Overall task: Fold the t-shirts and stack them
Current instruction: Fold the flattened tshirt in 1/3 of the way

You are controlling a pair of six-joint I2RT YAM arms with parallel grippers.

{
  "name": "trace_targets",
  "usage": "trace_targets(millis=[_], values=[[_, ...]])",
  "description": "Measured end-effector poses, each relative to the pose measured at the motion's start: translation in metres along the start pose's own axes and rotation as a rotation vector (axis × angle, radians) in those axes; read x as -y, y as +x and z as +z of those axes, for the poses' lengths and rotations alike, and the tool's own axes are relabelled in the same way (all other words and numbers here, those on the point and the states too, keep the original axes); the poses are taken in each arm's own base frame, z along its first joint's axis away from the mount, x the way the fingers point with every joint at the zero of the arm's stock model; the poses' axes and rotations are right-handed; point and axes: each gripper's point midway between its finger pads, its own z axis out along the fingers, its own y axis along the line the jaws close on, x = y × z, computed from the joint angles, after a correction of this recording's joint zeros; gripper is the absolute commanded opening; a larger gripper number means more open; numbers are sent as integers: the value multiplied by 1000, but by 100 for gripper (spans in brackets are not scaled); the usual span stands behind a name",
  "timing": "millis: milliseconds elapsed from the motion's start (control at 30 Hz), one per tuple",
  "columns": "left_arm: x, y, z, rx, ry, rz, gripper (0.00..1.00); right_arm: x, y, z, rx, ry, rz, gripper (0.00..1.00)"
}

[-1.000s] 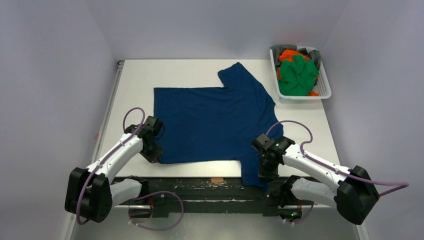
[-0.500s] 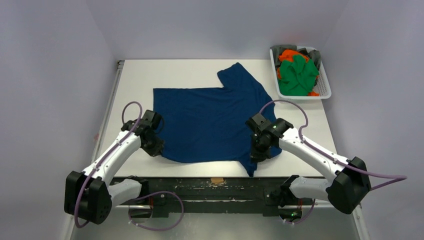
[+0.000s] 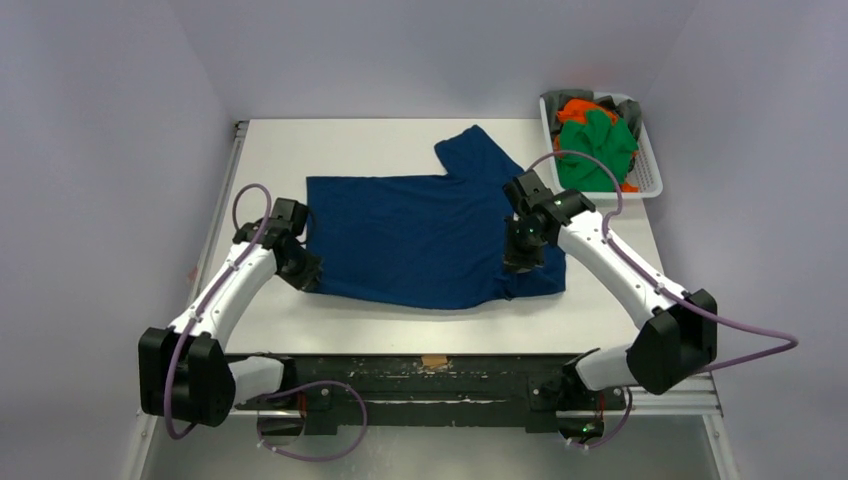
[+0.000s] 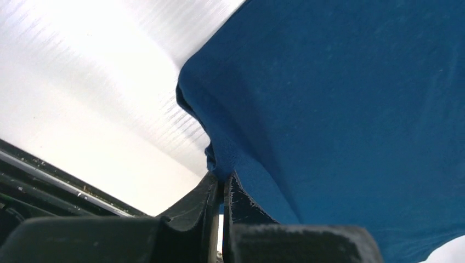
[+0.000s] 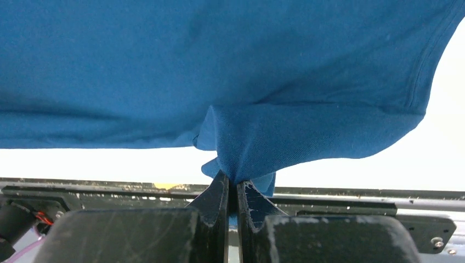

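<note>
A dark blue t-shirt lies spread on the white table, its near half lifted and carried toward the far side. My left gripper is shut on the shirt's near-left corner; the pinched blue cloth shows between its jaws. My right gripper is shut on the near-right part of the shirt, with a bunch of blue cloth in its jaws. A far sleeve lies flat toward the back.
A white basket at the far right holds crumpled green, orange and grey shirts. The table's black front rail runs along the near edge. Bare white table shows on the left and at the back.
Both grippers have moved away from the near edge toward the far side, drawing the shirt's near edge up and over. The right arm has stretched out further.
</note>
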Motion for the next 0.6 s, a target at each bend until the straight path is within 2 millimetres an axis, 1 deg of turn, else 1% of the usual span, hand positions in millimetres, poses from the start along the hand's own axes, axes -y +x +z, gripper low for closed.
trace_targets(millis=[133,267,400,600], values=[[13,-13,1,5,9,-11,0,-2,-23,0,29,9,-10,0],[26,-25,6,8,6,-18,0,2,-43,2,59,17,12,0],[36,-33,11,4,-6,-7,0,4,-60,8,77,19,35,0],[52,-45,18,1,-18,4,0,0,-87,17,101,17,47,0]])
